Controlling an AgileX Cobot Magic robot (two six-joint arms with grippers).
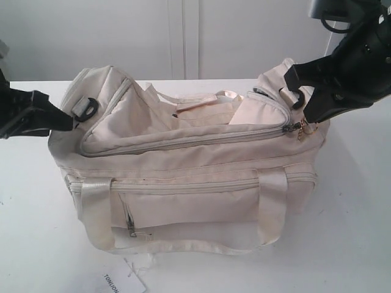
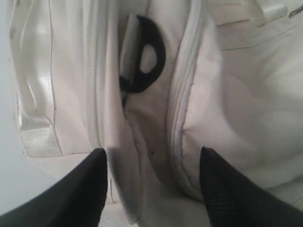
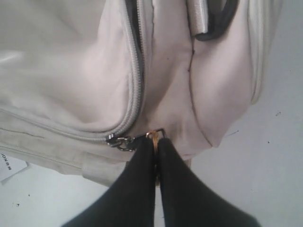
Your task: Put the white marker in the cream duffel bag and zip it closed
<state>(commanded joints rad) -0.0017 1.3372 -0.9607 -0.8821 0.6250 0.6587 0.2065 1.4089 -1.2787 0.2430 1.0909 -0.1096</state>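
Note:
The cream duffel bag (image 1: 183, 201) lies on the white table, its top zip line joined along its length up to the slider at the right end. My right gripper (image 1: 303, 119) is shut on the gold ring zip pull (image 3: 152, 135) at that end, fingertips pinched together on it (image 3: 156, 142). My left gripper (image 1: 67, 119) is at the bag's left end, beside a black strap ring (image 2: 144, 56). Its fingers stand apart with a bulky fold of bag fabric pressed between them (image 2: 150, 158). The white marker is hidden from every view.
A white paper tag (image 1: 125, 281) lies on the table in front of the bag. The bag's webbing handles (image 1: 98, 207) hang down its front side. A second black strap ring (image 3: 218, 23) sits at the right end. White table surface (image 1: 354, 232) surrounds the bag.

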